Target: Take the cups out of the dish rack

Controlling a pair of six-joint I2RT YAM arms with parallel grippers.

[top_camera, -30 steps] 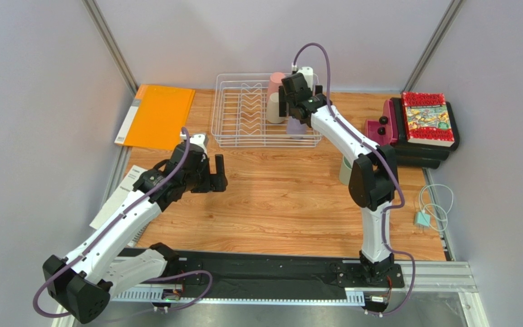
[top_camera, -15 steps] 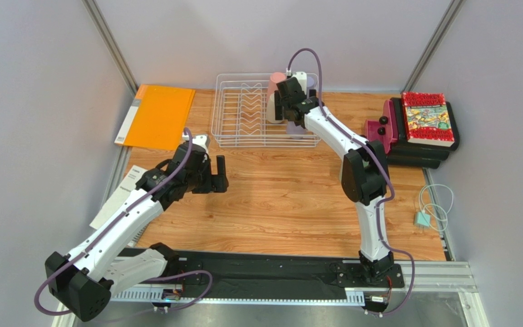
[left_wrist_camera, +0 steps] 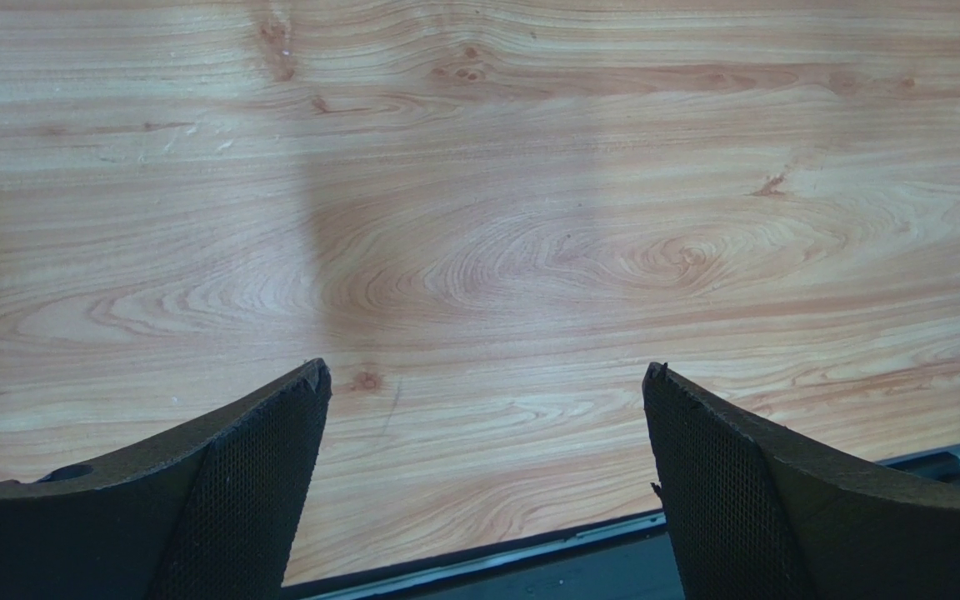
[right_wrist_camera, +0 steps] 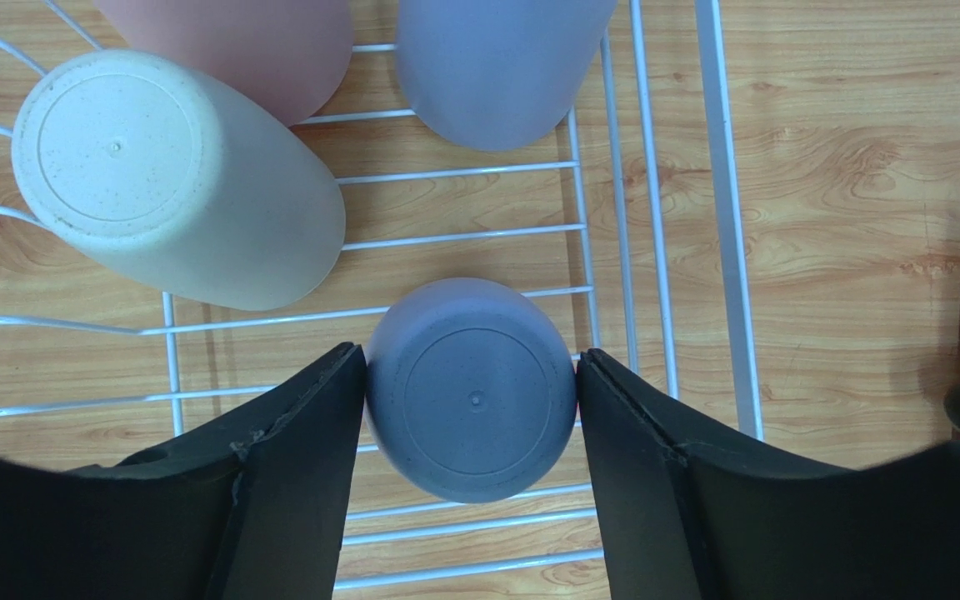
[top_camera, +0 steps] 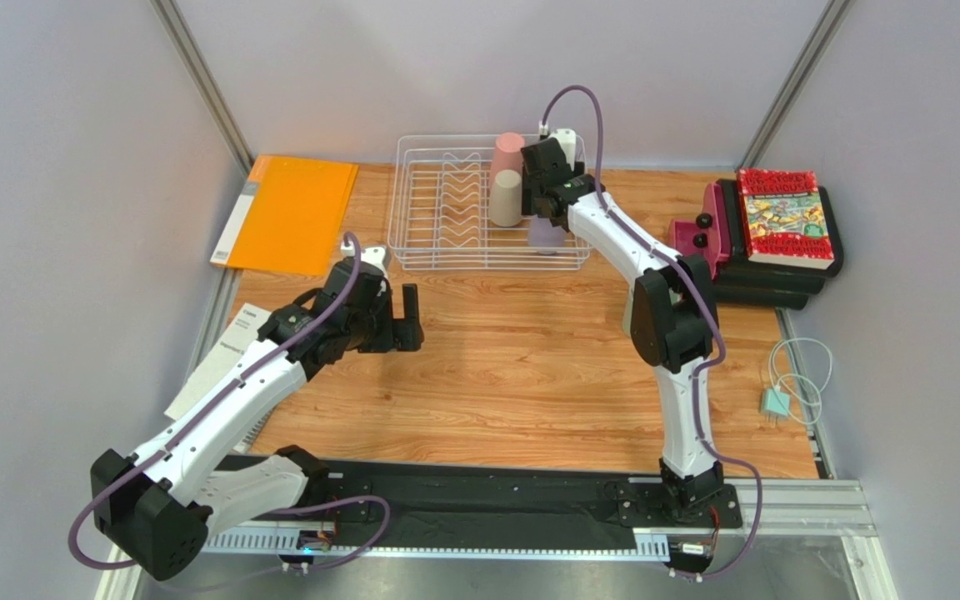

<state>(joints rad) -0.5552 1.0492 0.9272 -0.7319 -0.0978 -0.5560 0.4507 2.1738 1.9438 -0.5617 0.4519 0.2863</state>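
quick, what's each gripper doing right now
Left gripper: open, holding nothing, above the table.
Right gripper: closing on the lavender cup, a finger against each side; the cup sits upside down in the dish rack.

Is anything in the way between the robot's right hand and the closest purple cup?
No, nothing visible. The right hand has its fingers right against both sides of the closest purple cup, which sits bottom up in the dish rack. The beige cup stands off to one side, not between them.
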